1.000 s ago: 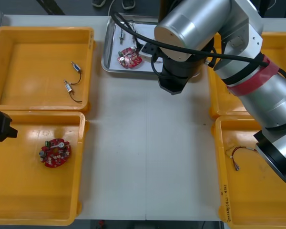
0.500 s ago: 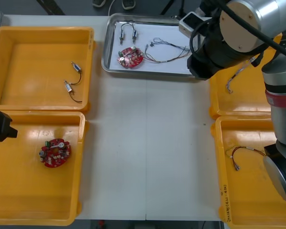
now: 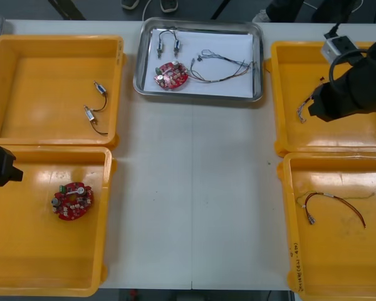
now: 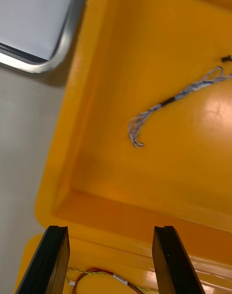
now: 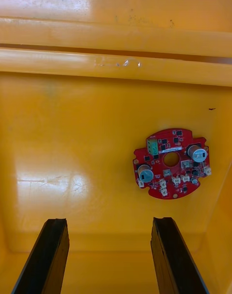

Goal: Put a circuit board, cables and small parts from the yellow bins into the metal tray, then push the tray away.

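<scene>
The metal tray [image 3: 258, 63] stands at the far middle of the table, white inside. It holds a red circuit board [image 3: 171, 74], two small metal parts [image 3: 167, 42] and a thin cable [image 3: 222, 68]. My right arm [image 3: 354, 88] hovers over the far right yellow bin [image 3: 282, 135]. Its gripper [image 4: 110, 231] is open and holds nothing, above the bin's near wall. A twisted blue and white cable [image 4: 169, 103] lies on the bin floor beyond the fingers. My left gripper [image 5: 108, 221] is open over the near left bin [image 5: 72, 144], short of a second red circuit board [image 5: 171, 162].
Two small metal parts [image 3: 94, 111] lie in the far left bin [image 3: 56, 44]. A red and yellow cable [image 3: 335, 204] rests in the near right bin [image 3: 288, 251]. The bare table strip [image 3: 194, 188] runs between the bin pairs.
My right arm has swung from above the tray to the right, over the far right bin, uncovering the tray and its contents. The left arm has stayed still.
</scene>
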You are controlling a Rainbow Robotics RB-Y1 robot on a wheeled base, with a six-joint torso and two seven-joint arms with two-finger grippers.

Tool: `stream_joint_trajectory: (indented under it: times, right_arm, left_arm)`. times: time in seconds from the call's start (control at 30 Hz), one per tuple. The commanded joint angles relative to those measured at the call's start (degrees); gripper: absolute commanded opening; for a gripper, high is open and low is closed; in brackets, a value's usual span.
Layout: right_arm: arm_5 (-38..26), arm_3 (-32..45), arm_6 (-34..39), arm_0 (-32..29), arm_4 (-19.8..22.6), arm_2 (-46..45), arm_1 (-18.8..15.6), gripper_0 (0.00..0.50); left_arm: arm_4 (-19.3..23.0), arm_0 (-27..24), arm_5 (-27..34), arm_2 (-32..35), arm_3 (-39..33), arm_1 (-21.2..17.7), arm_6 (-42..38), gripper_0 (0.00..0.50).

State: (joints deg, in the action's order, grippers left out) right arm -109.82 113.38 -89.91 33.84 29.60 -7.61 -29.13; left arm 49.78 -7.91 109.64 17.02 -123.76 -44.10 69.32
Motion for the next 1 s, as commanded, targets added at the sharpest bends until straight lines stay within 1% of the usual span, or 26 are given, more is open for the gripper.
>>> stream_joint_trajectory:
  times: [0.03, 0.07, 0.13, 0.27, 0.37, 0.73, 0.8, 0.87, 1.0]
  right_arm:
    - [-0.18, 4.92, 2.29, -5.10, 1.42, -4.61, -5.23, 0.500]
    - [-0.18, 5.19, 2.29, -5.63, 1.68, -5.14, -5.50, 0.500]
    - [-0.18, 5.63, 2.46, -7.65, 3.88, -7.33, -6.73, 0.500]
    - [-0.18, 5.80, 2.64, -11.25, 7.49, -12.17, -7.61, 0.500]
    - [-0.18, 6.33, 2.73, -13.54, 8.01, -13.57, -8.22, 0.500]
    - [-0.18, 11.78, 4.13, -21.71, 9.33, -16.30, -8.31, 0.500]
    - [-0.18, 12.13, 4.31, -22.85, 10.56, -16.91, -8.31, 0.500]
    - [-0.18, 12.13, 4.66, -24.17, 13.11, -18.23, -8.31, 0.500]
    - [-0.18, 12.31, 5.10, -25.32, 14.60, -19.55, -8.31, 0.500]
  left_arm:
    - [0.50, 0.96, 0.36, 1.61, -1.66, -2.30, 3.54, 0.500]
    - [0.50, 0.96, 0.36, 1.61, -1.66, -2.30, 3.54, 0.500]
    - [0.50, 0.96, 0.36, 1.61, -1.66, -2.30, 3.54, 0.500]
    - [0.50, 0.96, 0.36, 1.61, -1.66, -2.30, 3.54, 0.500]
    - [0.50, 0.96, 0.36, 1.61, -1.66, -2.30, 3.54, 0.500]
    - [0.50, 0.96, 0.36, 1.61, -1.66, -2.30, 3.54, 0.500]
    - [0.50, 0.96, 0.36, 1.61, -1.66, -2.30, 3.54, 0.500]
    - [0.50, 0.96, 0.36, 1.61, -1.66, -2.30, 3.54, 0.500]
    - [0.50, 0.96, 0.36, 1.61, -1.66, -2.30, 3.54, 0.500]
